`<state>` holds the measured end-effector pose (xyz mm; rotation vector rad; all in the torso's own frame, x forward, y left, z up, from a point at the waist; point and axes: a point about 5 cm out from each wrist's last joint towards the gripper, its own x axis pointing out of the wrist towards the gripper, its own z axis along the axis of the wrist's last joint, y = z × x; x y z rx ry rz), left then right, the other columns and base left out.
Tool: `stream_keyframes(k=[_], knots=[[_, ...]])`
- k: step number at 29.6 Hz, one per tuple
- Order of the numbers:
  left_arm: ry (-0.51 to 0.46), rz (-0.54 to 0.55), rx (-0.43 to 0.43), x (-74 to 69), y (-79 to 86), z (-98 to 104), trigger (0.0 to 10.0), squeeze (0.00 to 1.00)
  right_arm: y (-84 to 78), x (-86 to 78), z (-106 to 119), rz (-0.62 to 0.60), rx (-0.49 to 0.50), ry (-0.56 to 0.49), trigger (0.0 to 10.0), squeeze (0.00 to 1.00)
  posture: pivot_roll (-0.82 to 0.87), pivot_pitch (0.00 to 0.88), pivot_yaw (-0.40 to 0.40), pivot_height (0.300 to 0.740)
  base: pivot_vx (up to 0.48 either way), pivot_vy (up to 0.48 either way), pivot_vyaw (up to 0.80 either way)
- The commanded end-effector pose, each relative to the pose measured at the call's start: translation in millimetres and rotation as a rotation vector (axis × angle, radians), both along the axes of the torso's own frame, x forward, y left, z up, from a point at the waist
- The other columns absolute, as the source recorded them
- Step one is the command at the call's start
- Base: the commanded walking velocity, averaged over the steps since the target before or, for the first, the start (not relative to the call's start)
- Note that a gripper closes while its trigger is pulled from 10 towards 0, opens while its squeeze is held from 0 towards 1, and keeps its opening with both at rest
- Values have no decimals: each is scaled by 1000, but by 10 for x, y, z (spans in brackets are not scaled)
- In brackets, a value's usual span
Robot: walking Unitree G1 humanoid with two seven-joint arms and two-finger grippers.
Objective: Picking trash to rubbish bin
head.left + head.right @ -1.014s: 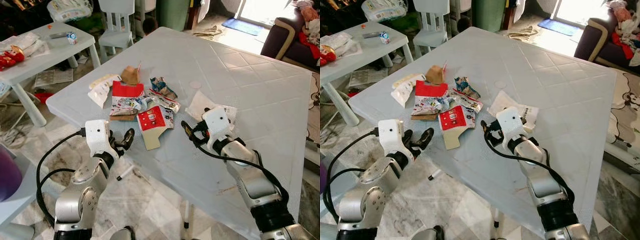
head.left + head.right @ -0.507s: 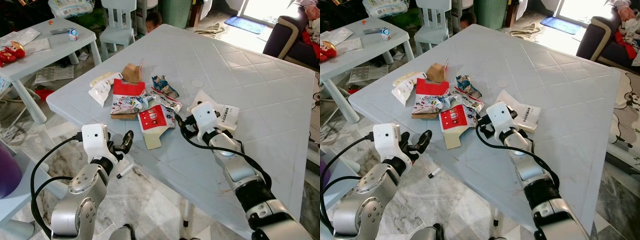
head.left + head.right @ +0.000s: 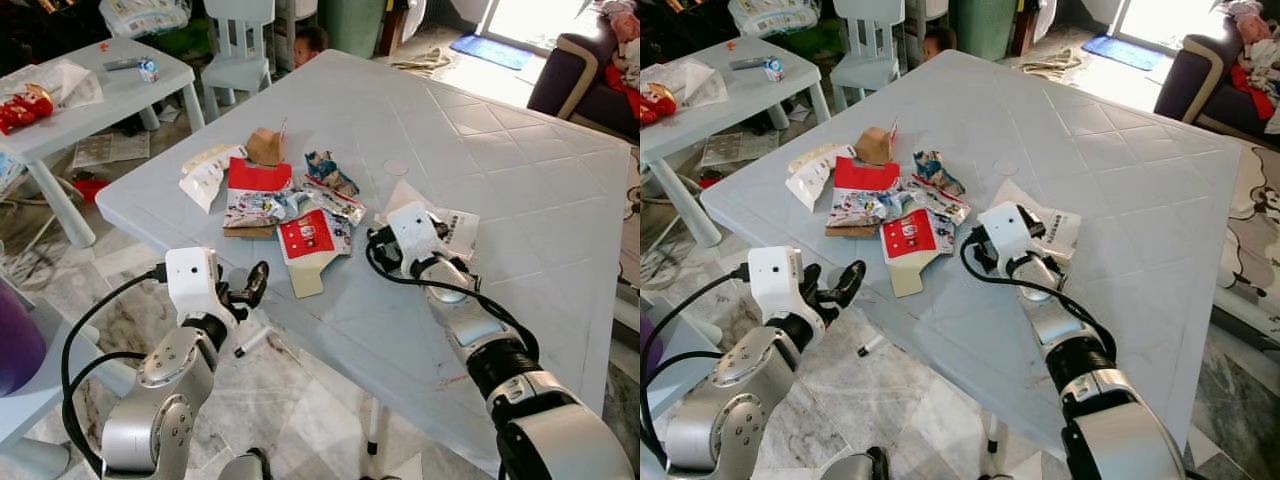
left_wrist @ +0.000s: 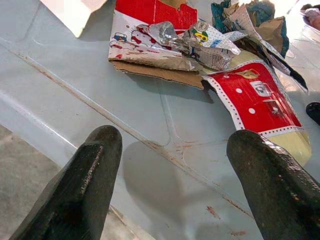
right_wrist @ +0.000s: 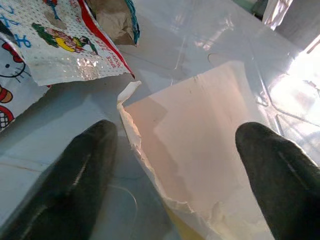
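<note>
A heap of trash lies on the pale blue table: a flattened red-and-white carton, a red carton piece, crumpled wrappers and brown paper. A torn white paper lies right of the heap. My right gripper rests open on the table, and in the right wrist view its fingers straddle the torn edge of the white paper. My left gripper hangs open at the table's near edge, facing the red carton piece.
A small white table and a pale chair stand at the back left. A person's head shows behind the big table. A dark sofa is at the far right. A table leg with a black foot stands on the tiled floor.
My right gripper has reached further onto the table, up to the white paper. The left gripper stays at the table edge. The camera has shifted a little.
</note>
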<state>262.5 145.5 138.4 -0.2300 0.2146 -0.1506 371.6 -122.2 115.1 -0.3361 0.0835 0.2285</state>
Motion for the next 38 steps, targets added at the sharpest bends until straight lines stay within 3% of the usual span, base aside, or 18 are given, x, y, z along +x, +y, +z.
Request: stream_keyframes(k=[1,9,13,20,27,38], knots=[[-9,-10,-2,-3,-28,43,10000,0,-74,-4,-85,-42,13,55,0,0,195,137,-63,740,0,0,0],[3,-107,-20,-4,-140,46,10000,0,-75,-2,-106,-47,57,71,0,0,189,138,-62,740,0,0,0],[-36,-113,-26,32,-171,125,10000,0,-68,-7,-114,-39,70,71,0,0,182,136,-61,740,0,0,0],[-15,-138,-45,76,-246,106,10000,0,-41,-16,-129,-28,80,75,0,0,169,135,-62,740,0,0,0],[13,-219,-46,198,-455,59,10000,0,-27,-33,-144,-10,82,76,0,0,150,127,-63,740,0,0,0],[45,-224,-33,381,-610,-71,10000,0,-32,-93,-153,33,102,71,0,0,115,121,-67,740,0,0,0]])
